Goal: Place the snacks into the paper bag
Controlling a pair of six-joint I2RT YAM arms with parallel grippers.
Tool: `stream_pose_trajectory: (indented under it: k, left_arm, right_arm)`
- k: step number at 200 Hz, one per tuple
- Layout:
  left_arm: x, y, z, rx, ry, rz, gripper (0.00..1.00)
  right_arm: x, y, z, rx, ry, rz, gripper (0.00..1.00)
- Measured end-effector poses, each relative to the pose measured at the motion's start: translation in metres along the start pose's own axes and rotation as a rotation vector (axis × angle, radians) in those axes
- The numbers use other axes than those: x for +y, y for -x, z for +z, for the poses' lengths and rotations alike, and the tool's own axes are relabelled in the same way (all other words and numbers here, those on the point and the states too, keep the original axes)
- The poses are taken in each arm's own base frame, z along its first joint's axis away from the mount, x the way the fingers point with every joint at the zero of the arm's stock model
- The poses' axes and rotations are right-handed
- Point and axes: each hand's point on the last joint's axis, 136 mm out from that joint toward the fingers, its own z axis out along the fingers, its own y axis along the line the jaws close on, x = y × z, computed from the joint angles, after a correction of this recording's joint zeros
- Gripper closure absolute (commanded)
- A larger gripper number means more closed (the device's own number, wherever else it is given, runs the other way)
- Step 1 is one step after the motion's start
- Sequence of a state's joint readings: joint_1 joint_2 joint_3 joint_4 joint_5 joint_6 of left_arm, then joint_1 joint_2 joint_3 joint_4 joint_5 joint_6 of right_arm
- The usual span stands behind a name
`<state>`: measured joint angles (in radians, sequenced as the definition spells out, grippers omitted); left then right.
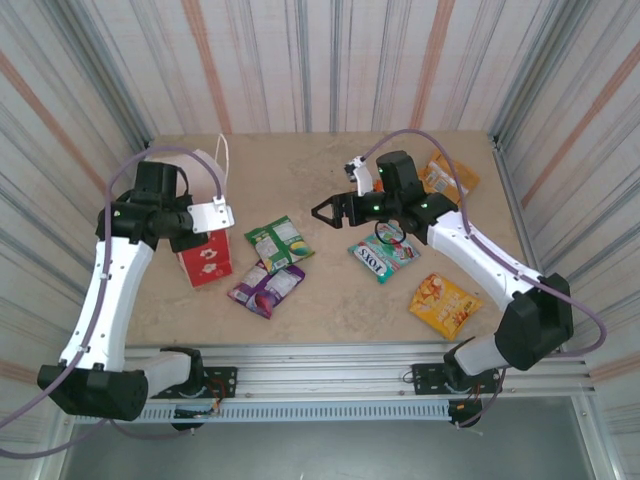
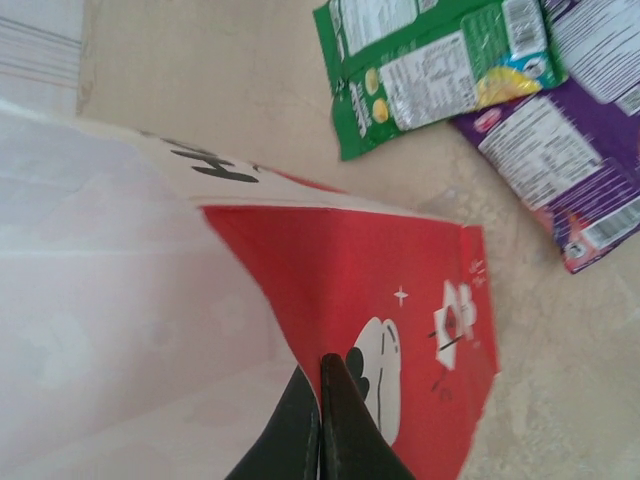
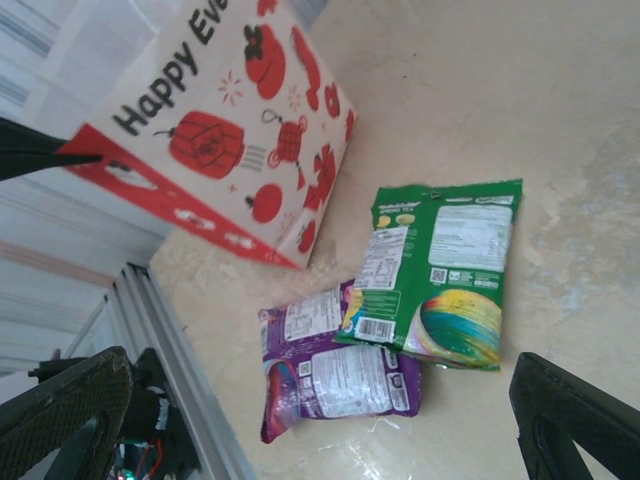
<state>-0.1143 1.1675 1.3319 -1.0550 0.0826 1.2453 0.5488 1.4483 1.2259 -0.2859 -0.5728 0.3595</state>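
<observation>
Seen from the top camera, the left claw (image 1: 200,222) is closed on the upper white rim of a small paper bag (image 1: 205,262), which is white above and red below, with a white cord handle. The bag is close to the left edge of the beige table (image 1: 300,170), about halfway between its near and far edges. I cannot tell if the bag stands straight or leans. The right claw (image 1: 326,212) is wide open and holds nothing, above the middle of the table. A flat glossy green packet (image 1: 278,243) lies near the bag. A flat glossy purple packet (image 1: 266,288) touches it on the side toward the near edge. A teal packet (image 1: 385,256) marked "FOX'S" lies right of centre, partly under the right arm. A yellow packet (image 1: 443,303) lies toward the near right corner, and an orange packet (image 1: 440,175) lies by the far right corner.

In the left wrist camera, the two black fingers (image 2: 345,425) are pressed together at the paper bag (image 2: 380,260). The green packet (image 2: 440,70) and the purple packet (image 2: 560,160) lie beyond it.

In the right wrist camera, the fingers (image 3: 60,410) of the right claw (image 3: 318,385) stand far apart with nothing between them. Below, the green packet (image 3: 440,275) overlaps the purple packet (image 3: 335,375), beside the paper bag (image 3: 230,130).
</observation>
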Motion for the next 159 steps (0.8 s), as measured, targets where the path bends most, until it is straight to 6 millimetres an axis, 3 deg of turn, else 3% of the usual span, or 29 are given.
stream_pose_trajectory:
  k: [14,39,72,101,125,159]
  left_arm:
    - [0.004,-0.002,0.005,0.005,0.019,0.010,1.00]
    - [0.014,0.001,0.005,-0.009,0.059,0.013,0.89]
    - [0.017,0.003,0.003,-0.021,0.074,0.003,0.50]
    - [0.017,0.002,-0.005,-0.023,0.095,-0.058,0.25]
    - [0.021,0.007,-0.019,-0.042,0.129,-0.124,0.14]
    - [0.026,0.026,-0.043,-0.121,0.173,-0.259,0.10]
  right_arm:
    - [0.002,0.000,0.006,0.007,0.008,-0.006,0.01]
    - [0.006,0.000,0.014,0.017,0.019,-0.013,0.01]
    - [0.010,0.004,0.020,0.016,0.030,-0.022,0.01]
    - [0.013,0.009,0.021,0.011,0.036,-0.026,0.01]
    - [0.016,0.011,0.022,0.008,0.041,-0.031,0.01]
    - [0.020,0.011,0.025,0.013,0.049,-0.032,0.01]
